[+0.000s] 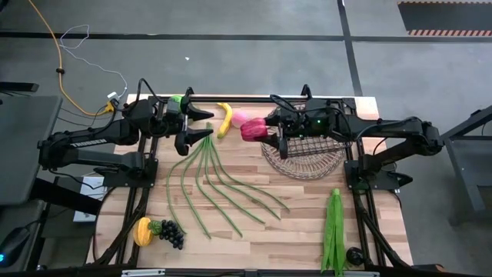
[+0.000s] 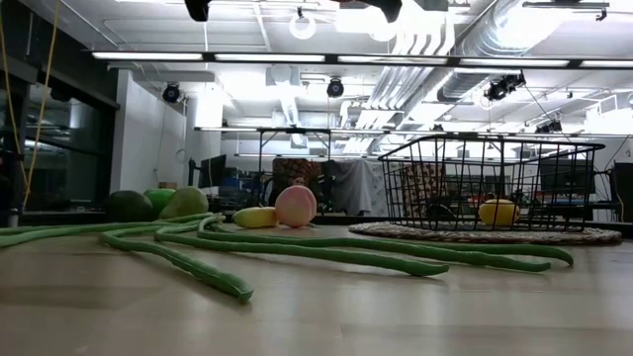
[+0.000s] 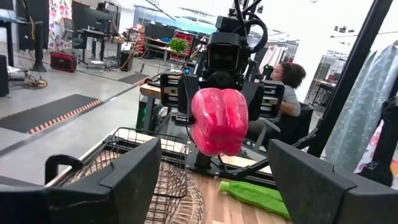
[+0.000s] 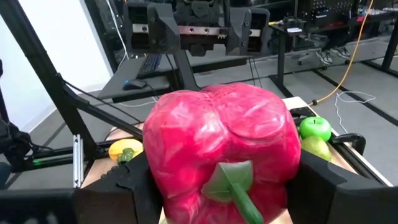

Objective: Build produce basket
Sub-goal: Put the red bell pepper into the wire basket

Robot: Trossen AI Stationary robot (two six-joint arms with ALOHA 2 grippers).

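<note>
Green beans (image 2: 297, 247) across wooden table (image 2: 396, 316), perhaps workshop behind.

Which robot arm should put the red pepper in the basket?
The right one, probably. Its claw already grips the red pepper just beside the basket. The left claw is open, empty and farther away.

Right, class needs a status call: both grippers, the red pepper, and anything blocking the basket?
Right gripper shut on red pepper, held high beside basket. Left gripper open, over green beans. Nothing blocking the basket.
</note>
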